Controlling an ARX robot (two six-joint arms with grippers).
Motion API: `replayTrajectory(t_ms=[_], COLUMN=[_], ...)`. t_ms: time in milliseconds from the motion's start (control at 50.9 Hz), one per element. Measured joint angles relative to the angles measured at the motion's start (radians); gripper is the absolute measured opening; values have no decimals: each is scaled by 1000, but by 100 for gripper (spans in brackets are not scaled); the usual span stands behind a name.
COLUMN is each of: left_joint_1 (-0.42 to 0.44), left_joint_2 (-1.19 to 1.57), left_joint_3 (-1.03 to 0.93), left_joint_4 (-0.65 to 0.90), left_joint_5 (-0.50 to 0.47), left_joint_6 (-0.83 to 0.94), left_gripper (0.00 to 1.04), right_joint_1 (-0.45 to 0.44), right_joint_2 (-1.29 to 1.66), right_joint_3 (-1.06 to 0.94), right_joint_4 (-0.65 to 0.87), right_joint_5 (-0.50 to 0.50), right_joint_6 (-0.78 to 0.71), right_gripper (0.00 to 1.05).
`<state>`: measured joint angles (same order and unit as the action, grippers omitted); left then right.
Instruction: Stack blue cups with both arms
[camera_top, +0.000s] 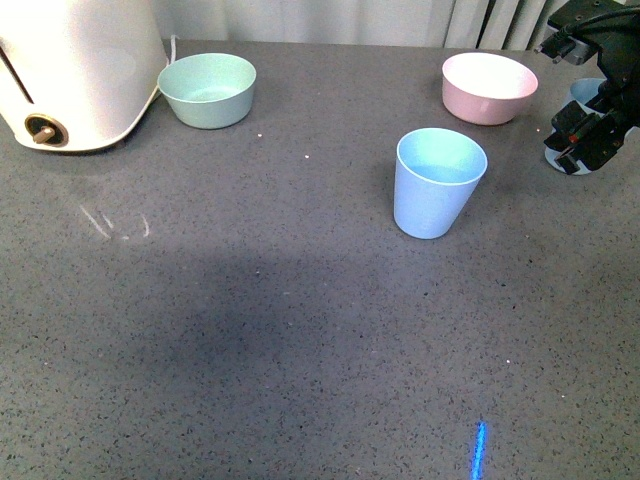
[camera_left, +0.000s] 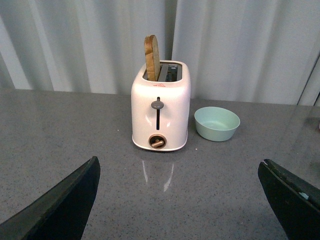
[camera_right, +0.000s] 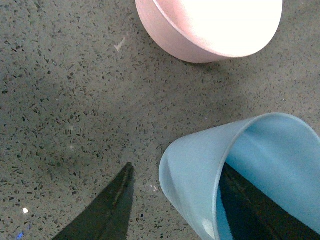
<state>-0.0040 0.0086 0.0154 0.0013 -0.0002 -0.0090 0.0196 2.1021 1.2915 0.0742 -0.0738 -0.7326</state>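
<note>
Status: stacking not begun; neither cup is nested in the other. The right gripper (camera_right: 177, 167) stands open astride the wall of the first cup (camera_right: 195, 160). One finger is inside the cup, and the other is outside and clear of the wall, with bare table (camera_right: 75, 100) showing in the gap, so no grip is made. The pink bowl (camera_right: 210, 30) lies just beyond these jaws, apart from that cup. The second cup (camera_top: 435, 185) stands upright and alone, well apart from the right jaws, and neither arm touches it. The left gripper (camera_left: 178, 165) is spread wide with nothing between its fingers. The toaster (camera_left: 160, 115), with a bread slice (camera_left: 152, 57) standing in its slot, and the green bowl (camera_left: 217, 123) sit well ahead of those jaws; no cup appears in that view. In my judgement nearly the whole task remains: close on the first cup, secure the second, bring one over the other and nest them. The first cup's base is cut off in the right wrist view, and the gripper covers most of the cup in the front view, but its base shows there, resting on the table. I cannot tell whether the inner finger touches the inner wall. The left arm does not show in the front view, so its standing relative to the second cup is unknown.
</note>
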Motion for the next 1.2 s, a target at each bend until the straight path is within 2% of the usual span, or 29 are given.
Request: replayTrajectory(t_ms=[256,452,570,747,1003,1199], left_joint_1=[0,0,0,0,0,0], left_joint_2=[0,0,0,0,0,0], left_joint_3=[0,0,0,0,0,0], left_joint_4=[0,0,0,0,0,0], left_joint_5=[0,0,0,0,0,0], left_joint_6=[0,0,0,0,0,0], left_gripper=[96,96,96,96,96,96], right_joint_1=[-17,-32,-24,87,224,256], right_joint_2=[-11,-148,-318,-460,-445,-377], right_joint_3=[-24,-118,-176,-203,-209,-210], right_joint_4=[-8,-58,-137,-261,-279,-265], right_joint_5=[-38,-126,-261,-351,-338,-296], right_joint_6=[-6,-43,-51,-55,-55,-53], right_gripper=[1,2,2,2,2,2])
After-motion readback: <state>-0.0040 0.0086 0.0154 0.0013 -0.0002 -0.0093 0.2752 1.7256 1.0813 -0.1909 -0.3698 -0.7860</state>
